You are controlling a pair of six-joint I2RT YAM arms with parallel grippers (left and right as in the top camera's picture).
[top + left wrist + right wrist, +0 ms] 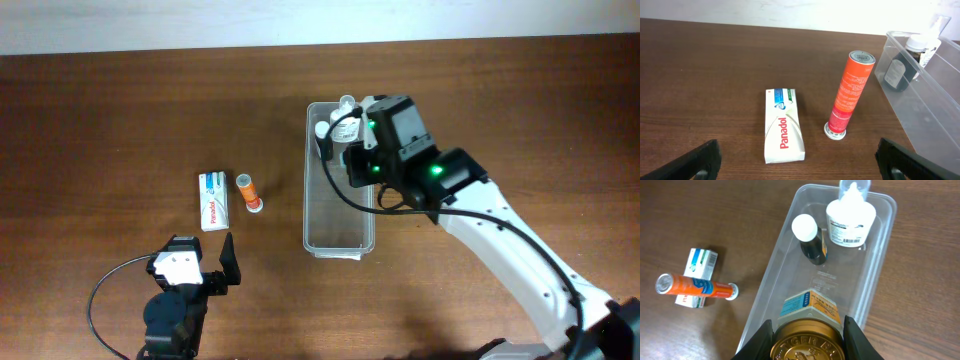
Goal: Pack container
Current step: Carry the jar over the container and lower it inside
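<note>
The clear plastic container (pixel 338 215) lies lengthwise at the table's middle and also shows in the right wrist view (pixel 775 280). Inside its far end are a white bottle (pixel 850 215) and a dark bottle with a white cap (pixel 810 242). My right gripper (pixel 807 335) is shut on a gold-lidded jar (pixel 807 345) and holds it over the container's inside; in the overhead view it sits over the container's far half (pixel 365 160). An orange tube (pixel 850 92) and a white Panadol box (pixel 782 125) lie left of the container. My left gripper (pixel 797 160) is open and empty just in front of them.
The container's near half (pixel 338 235) holds nothing. A black cable loops by the left gripper. The table's back edge meets a white wall (pixel 150 25).
</note>
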